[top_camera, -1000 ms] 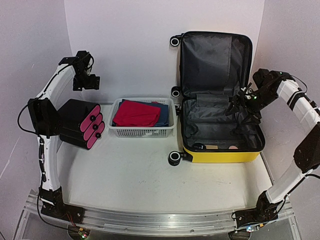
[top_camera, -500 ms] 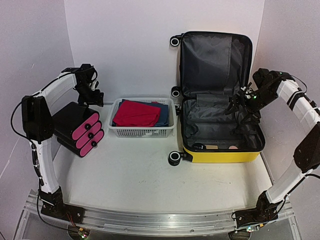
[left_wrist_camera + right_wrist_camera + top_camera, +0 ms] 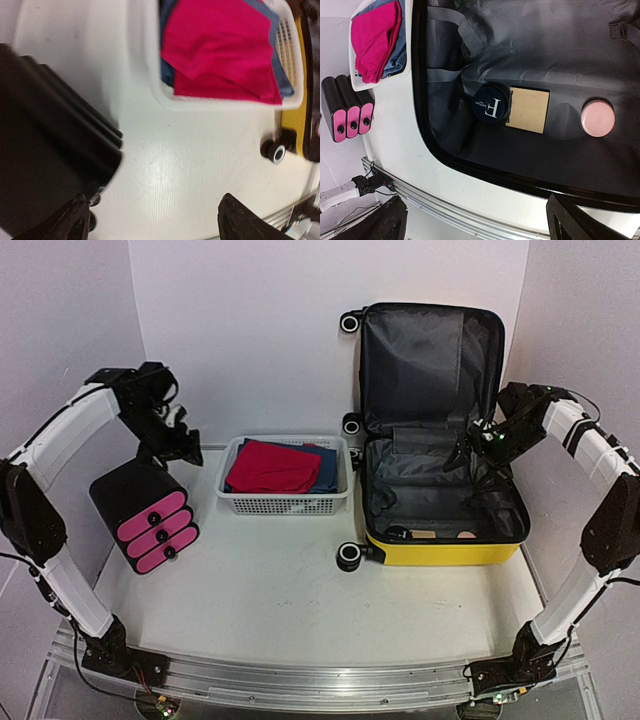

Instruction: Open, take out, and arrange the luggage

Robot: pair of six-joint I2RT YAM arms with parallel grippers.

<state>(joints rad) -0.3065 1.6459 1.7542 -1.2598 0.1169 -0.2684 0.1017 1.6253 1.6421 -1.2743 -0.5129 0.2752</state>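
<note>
The right gripper [image 3: 477, 220] hangs wide open and empty. Directly beneath it lies the open yellow hard-shell suitcase [image 3: 440, 548], whose dark grey lining bears a dark round tin [image 3: 490, 103], a tan square card [image 3: 529, 110] and a pink round lid [image 3: 598, 118]. The left gripper [image 3: 155, 220], fingers spread and touching nothing, hovers over bare table. A black case with pink round ends [image 3: 45, 150] lies below to one side, and a white mesh plastic basket [image 3: 220, 102] lies ahead.

The luggage [image 3: 445, 550], a yellow hard-shell suitcase with black wheels and zipper band, lies open at the right of the frame, its lid standing upright behind the base, dark grey lining exposed.
</note>
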